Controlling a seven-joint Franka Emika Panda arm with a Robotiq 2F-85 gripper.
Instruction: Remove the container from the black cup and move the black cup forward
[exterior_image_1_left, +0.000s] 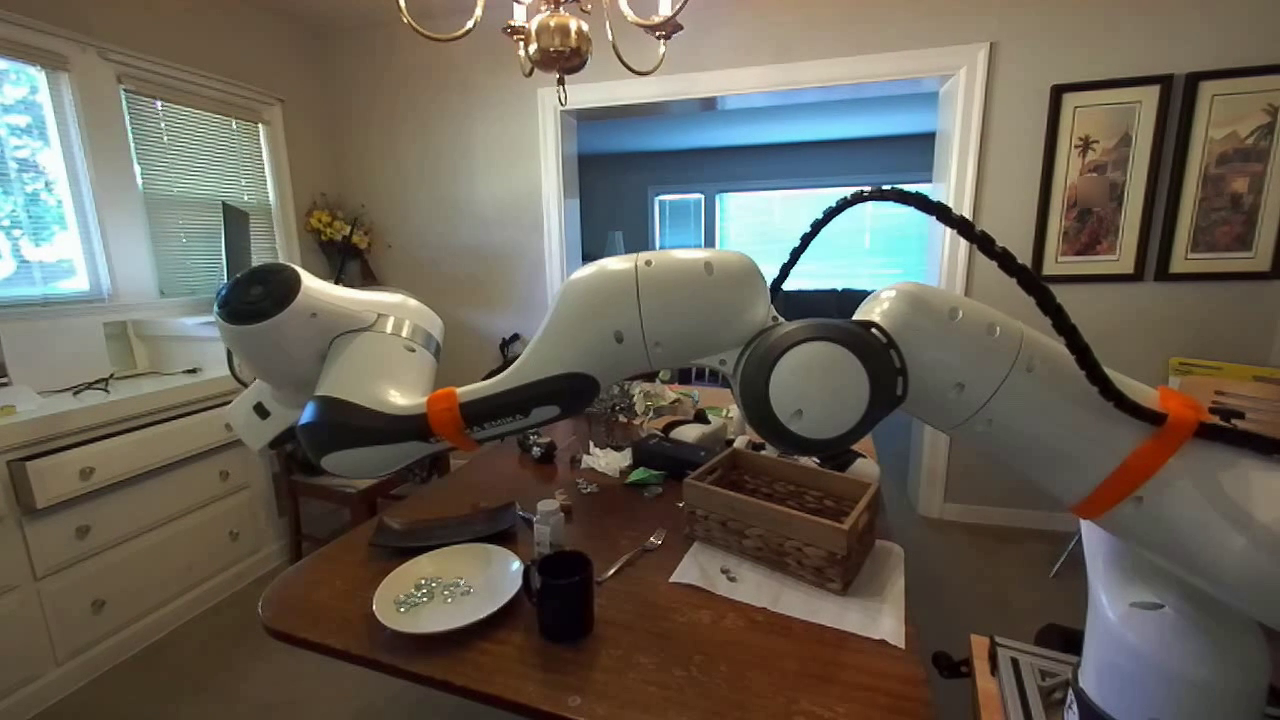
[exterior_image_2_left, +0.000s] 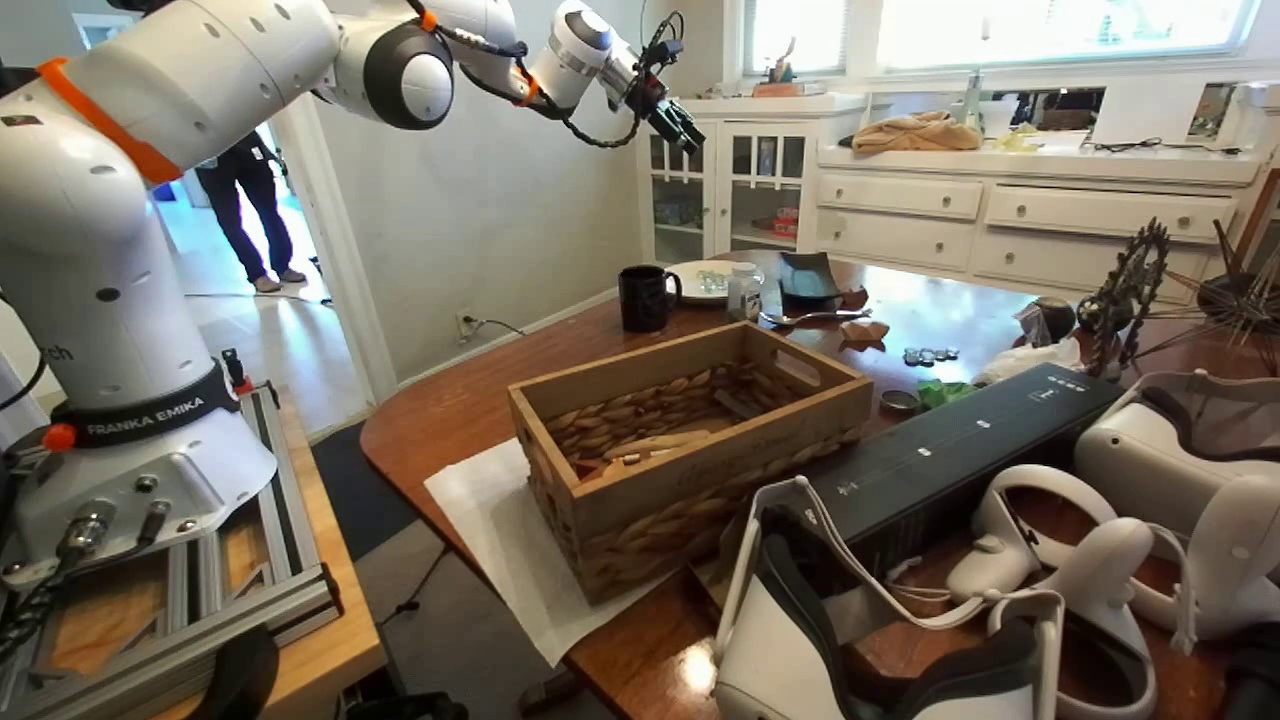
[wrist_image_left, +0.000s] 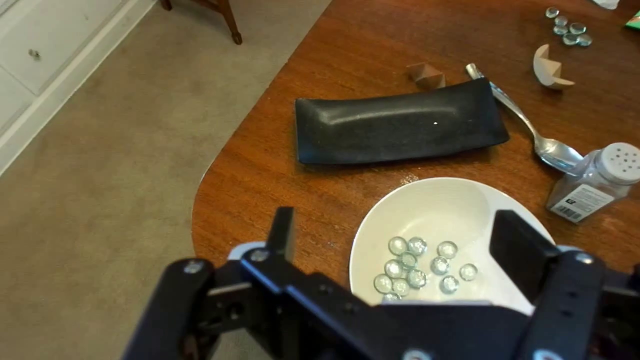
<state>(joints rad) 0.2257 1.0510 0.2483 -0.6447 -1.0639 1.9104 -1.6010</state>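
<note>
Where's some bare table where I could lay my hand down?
The table is bare from the black cup to the white paper under the wicker basket, between the fork and the table's edge. It's crowded by the plate, with the cup, shaker and dark tray close, and beside the basket, where a black box and white headsets sit.

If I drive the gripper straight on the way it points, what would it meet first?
Probably the black tray, though the gripper might clip the white plate first; depth is hard to judge.

black cup (exterior_image_1_left: 566, 600) — smooth | table (exterior_image_1_left: 720, 655) — glossy wood | shiny metal spoon (wrist_image_left: 556, 152)
</note>
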